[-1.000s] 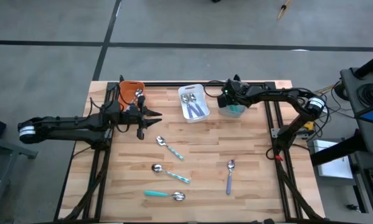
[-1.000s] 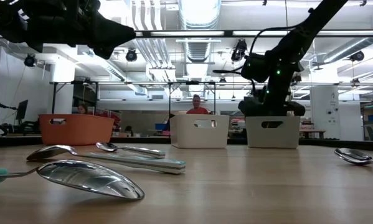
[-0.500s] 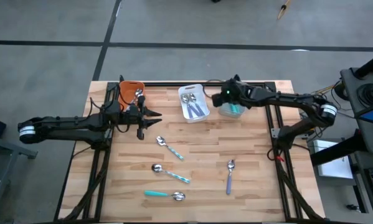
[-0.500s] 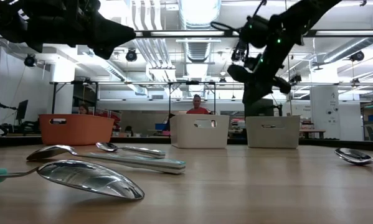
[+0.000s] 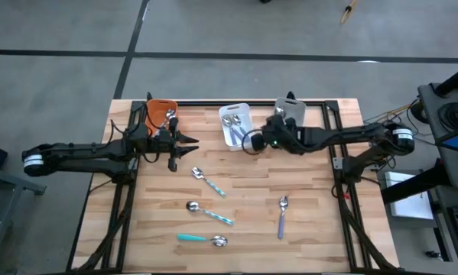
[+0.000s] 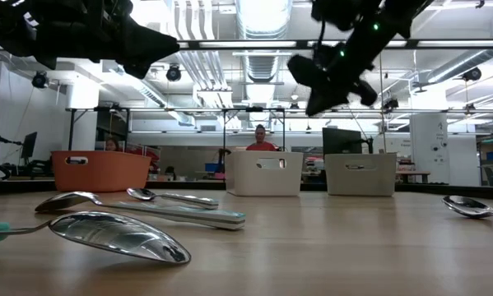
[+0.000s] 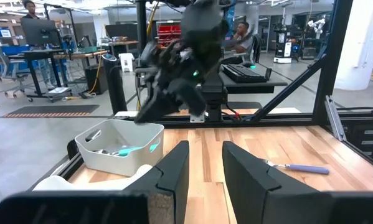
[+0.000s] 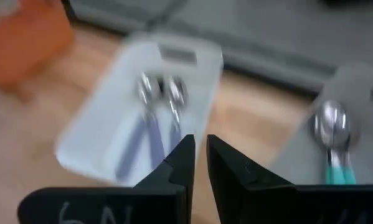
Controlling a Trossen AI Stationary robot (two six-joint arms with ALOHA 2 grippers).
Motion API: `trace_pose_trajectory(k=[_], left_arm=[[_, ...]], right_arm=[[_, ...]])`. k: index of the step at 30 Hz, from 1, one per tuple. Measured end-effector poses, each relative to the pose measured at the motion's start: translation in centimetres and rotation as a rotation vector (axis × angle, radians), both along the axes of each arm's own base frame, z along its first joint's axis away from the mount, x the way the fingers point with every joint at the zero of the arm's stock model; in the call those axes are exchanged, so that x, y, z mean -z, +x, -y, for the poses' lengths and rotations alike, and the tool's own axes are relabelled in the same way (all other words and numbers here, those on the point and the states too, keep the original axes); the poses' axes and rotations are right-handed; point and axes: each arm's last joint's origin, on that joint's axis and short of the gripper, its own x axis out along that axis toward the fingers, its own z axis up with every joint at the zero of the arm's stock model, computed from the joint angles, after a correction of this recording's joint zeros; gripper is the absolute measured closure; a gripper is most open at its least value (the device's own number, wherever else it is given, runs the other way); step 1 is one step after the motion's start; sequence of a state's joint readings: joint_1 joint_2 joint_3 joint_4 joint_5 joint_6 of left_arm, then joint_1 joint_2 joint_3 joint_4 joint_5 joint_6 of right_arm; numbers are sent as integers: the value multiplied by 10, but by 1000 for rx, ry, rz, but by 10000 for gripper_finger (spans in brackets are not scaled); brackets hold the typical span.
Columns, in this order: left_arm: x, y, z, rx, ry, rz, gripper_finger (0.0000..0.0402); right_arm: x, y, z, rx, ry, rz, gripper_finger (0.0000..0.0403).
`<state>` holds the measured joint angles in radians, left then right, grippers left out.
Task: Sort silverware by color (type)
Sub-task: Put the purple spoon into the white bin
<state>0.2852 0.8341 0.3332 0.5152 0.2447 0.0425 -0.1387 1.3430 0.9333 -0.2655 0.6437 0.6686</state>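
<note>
1. Wooden slatted table (image 5: 313,198) below me: four spoons (image 5: 210,213) lie loose mid-table.
2. My right gripper (image 5: 249,142) hovers beside the white bin (image 5: 235,113), fingers nearly together, empty.
3. My left gripper (image 5: 189,145) waits by the orange bin (image 5: 154,106), slightly parted, empty.

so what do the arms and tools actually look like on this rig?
Both arms are dark, slim and jointed. The left arm has a white band at its base. The right arm has a similar white ring and a green light near its wrist. The left tool has two flat, dark, blade-like fingers.
</note>
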Motion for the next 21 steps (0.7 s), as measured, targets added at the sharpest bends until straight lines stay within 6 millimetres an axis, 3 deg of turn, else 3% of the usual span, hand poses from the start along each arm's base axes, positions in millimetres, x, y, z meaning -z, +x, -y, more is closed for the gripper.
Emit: trace_pose_trajectory(k=[4, 8, 16, 21], left_arm=[[0, 0, 0, 0, 0, 0, 322], [0, 0, 0, 0, 0, 0, 322], [0, 0, 0, 0, -1, -1, 322], [0, 0, 0, 0, -1, -4, 322]], right_arm=[[-16, 12, -12, -27, -171, 90, 371], [-28, 17, -15, -122, -125, 140, 371], [-25, 16, -30, -339, 377, 149, 371], [-10, 7, -49, -338, 647, 74, 371]])
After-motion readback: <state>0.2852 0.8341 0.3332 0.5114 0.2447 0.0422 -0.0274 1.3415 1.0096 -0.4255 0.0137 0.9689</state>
